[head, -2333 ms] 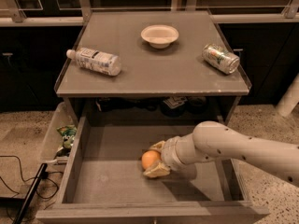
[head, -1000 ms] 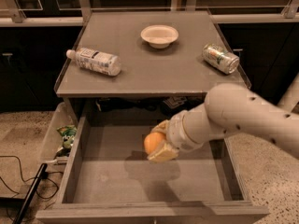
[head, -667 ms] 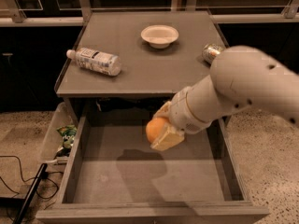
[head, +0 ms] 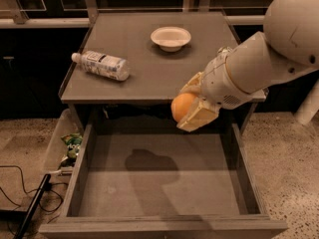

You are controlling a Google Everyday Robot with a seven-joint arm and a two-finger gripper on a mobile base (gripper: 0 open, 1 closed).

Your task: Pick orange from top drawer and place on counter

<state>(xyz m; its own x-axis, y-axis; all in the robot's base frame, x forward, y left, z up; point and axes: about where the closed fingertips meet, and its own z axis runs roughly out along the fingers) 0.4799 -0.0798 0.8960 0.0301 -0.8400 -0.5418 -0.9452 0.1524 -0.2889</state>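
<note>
Your hand has its two fingers shut on the orange, one pale finger over it and one under it, and the orange peeks out on the left side. The orange is up in the air, over the back part of the open drawer. It is right by the front edge of the table, a bit toward the front right corner. I think the picking part is done and the job now is to carry the orange onto the table. The orange is already higher than the table top, so keep the lower finger clearly above the front edge. If you move in too low, that finger could bump the edge and knock the orange loose. Then move in over the table. There is a bare spot in the middle, between the bottle near the left edge and the bowl near the back edge, so aim there. The arm hides the right edge, so I cannot see what lies there; stay away from that side. Come down slowly until the orange touches the table, and only then open the fingers. An orange is round and likes to roll, so do not drop it from high up. Set it well in from the front edge, or it may roll off and fall into the drawer.
</note>
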